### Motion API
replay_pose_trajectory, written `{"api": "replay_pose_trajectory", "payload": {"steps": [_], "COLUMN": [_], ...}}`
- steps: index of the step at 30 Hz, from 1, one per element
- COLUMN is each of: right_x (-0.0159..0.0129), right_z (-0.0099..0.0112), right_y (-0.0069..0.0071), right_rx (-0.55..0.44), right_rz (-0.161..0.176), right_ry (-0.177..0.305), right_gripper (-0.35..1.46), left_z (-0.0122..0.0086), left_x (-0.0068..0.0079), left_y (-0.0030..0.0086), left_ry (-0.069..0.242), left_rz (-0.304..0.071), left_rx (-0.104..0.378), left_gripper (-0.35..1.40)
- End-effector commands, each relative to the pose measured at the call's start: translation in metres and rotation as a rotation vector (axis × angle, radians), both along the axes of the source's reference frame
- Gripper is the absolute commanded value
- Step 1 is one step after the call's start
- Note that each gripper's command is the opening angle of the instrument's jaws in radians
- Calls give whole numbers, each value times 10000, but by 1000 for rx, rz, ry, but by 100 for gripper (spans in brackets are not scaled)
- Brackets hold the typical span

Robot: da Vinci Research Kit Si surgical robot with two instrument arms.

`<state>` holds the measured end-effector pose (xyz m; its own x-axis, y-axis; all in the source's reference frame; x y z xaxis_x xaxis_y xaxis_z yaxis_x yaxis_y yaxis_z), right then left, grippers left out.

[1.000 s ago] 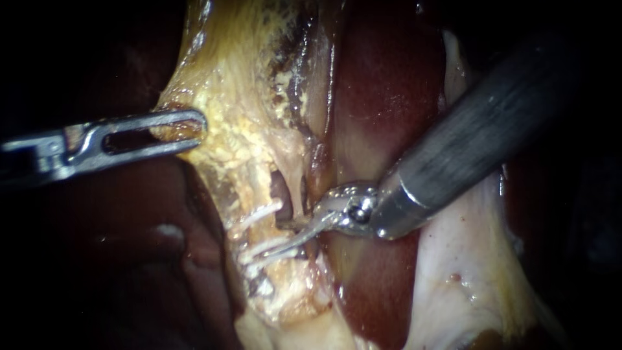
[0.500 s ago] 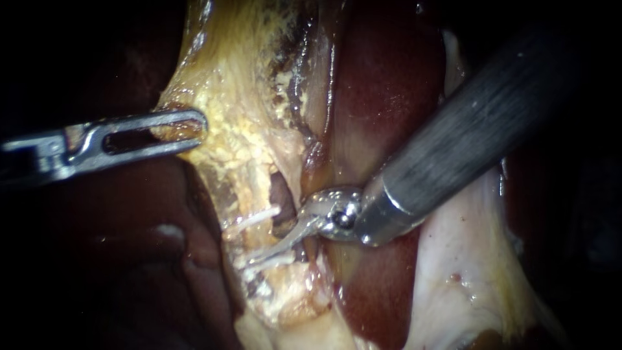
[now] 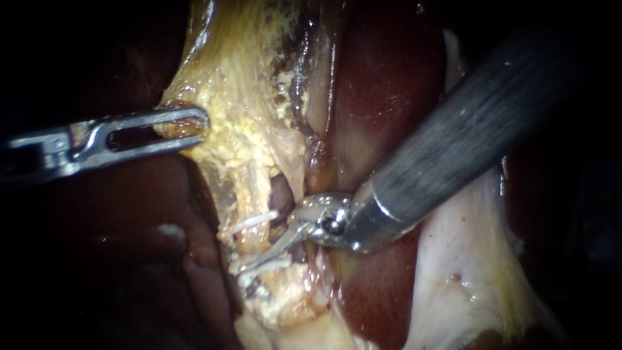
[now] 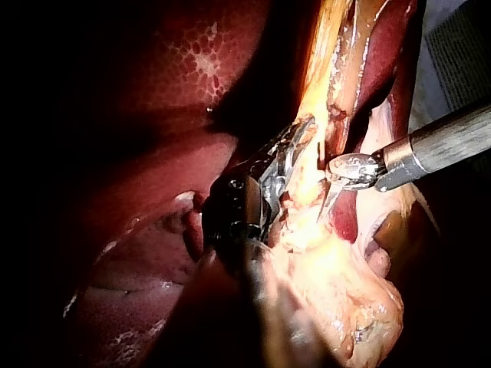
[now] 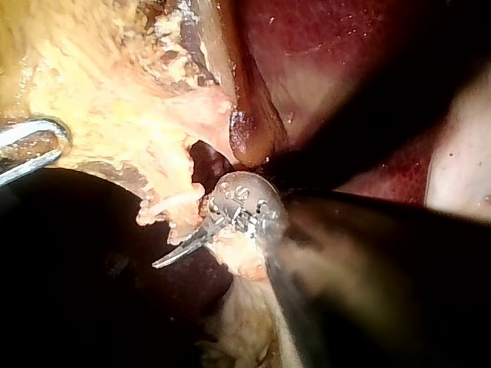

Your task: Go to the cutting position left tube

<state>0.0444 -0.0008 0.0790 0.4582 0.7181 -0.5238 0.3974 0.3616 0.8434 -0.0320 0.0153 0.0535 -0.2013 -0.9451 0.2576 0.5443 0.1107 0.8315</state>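
Left instrument (image 3: 188, 123), end effector clamped on yellow tissue (image 3: 246, 129), stretches it; right instrument (image 3: 259, 256) sits at clips (image 3: 256, 220) on tube (image 3: 235, 243), seemingly lining up cut; its opening unclear.

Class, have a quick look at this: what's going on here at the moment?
Two instruments are working beside a pig's liver. The left instrument has its tool shut on the edge of the yellowish tissue. The right instrument reaches in with its slim tip down at a tube that carries two white clips, lying close to the lower one. The tube looks uncut.
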Motion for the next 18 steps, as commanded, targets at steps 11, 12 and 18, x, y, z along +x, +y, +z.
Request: {"api": "replay_pose_trajectory", "payload": {"steps": [11, 12, 18], "right_x": [8, 8, 9], "right_z": [2, 2, 1], "right_y": [-1, -1, 0], "right_rx": [21, 28, 41], "right_rz": [16, 17, 18], "right_ry": [21, 19, 16], "right_gripper": [109, 109, 108], "left_z": [3, 3, 6], "left_x": [-1, -1, 0], "left_y": [1, 1, 3], "left_ry": [1, 1, 1], "left_rz": [-1, -1, -1], "left_rx": [0, -1, -1], "left_gripper": [-35, -35, -35]}}
